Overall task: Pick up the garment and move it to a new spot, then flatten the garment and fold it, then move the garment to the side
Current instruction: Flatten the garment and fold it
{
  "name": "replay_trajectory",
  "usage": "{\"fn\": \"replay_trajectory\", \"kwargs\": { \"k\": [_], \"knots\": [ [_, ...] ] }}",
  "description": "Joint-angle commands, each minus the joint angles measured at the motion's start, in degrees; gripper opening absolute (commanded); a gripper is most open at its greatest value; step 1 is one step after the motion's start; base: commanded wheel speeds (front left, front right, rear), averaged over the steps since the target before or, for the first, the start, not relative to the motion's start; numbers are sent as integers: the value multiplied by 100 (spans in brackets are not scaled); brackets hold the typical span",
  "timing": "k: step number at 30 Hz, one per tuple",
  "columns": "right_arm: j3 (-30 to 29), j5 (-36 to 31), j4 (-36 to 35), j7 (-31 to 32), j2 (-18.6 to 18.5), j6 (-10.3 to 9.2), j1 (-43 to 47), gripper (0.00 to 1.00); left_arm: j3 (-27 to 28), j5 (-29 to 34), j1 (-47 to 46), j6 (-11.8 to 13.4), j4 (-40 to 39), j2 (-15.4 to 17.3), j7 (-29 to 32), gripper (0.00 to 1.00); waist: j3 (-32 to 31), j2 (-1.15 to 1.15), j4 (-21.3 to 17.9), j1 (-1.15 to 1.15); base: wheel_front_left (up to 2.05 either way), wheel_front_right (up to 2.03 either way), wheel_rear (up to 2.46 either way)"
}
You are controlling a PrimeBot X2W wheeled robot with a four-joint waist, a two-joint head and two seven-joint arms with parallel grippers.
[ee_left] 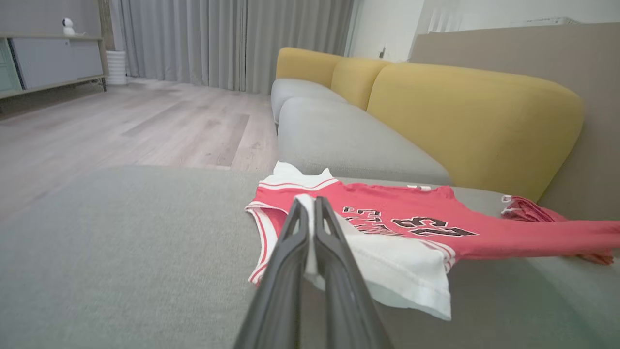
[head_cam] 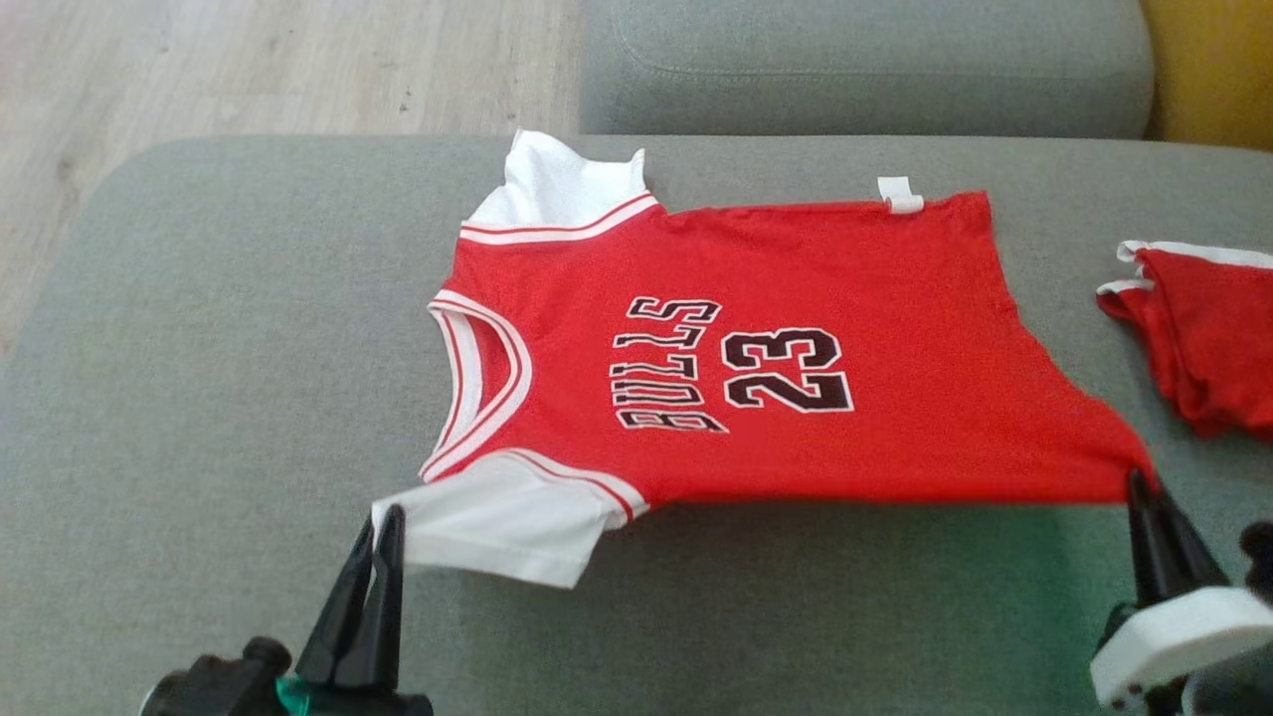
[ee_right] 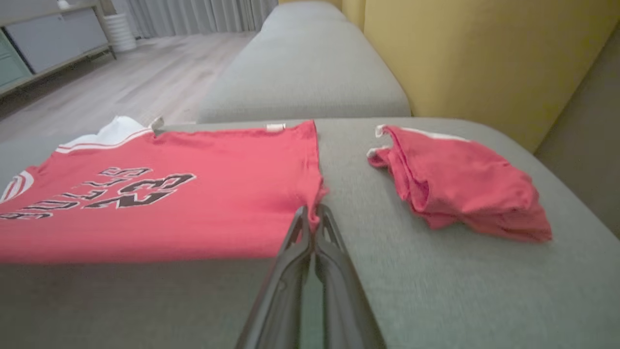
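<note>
The red garment [head_cam: 875, 288], lettered "BULLS 23" in black, is lying spread on the grey sofa cushion [head_cam: 199, 398]. Its long axis is running side to side, with the neck pointing to the robot's left. The left gripper [head_cam: 386, 522] is pinching its near white sleeve [head_cam: 497, 527], and the right gripper [head_cam: 1137, 487] is pinching its near hem corner. A bunched red cloth [head_cam: 1203, 338] is lying near the hem.
</note>
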Motion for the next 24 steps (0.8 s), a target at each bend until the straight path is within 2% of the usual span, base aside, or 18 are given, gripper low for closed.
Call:
{"fn": "replay_trajectory", "kwargs": {
  "k": [1, 5, 12, 17, 24],
  "knots": [
    [103, 19, -234, 49, -54, -4, -169, 0, 182, -48, -215, 38, -200, 112, 26, 0, 16, -1, -11, 1, 0, 0, 0],
    [151, 20, -93, 294, -54, -4, -97, 0, 76, -200, -176, -53, 9, 30, 97, 0, 52, -1, -48, 1, 0, 0, 0],
    [345, 63, 603, 755, -54, -4, -442, 0, -129, -419, -585, -418, 625, -116, 341, 0, 76, -1, -40, 1, 0, 0, 0],
    [495, 272, 1050, 1198, -53, -4, -811, 0, -190, -588, -1186, -694, 1099, -165, 750, 0, 59, -1, -2, 1, 0, 0, 0],
    [430, 295, 1471, 1389, -53, -4, -1633, 0, -137, -667, -2235, -1063, 1800, -250, 1029, 0, 87, -1, -42, 1, 0, 0, 0]
  ]
}}
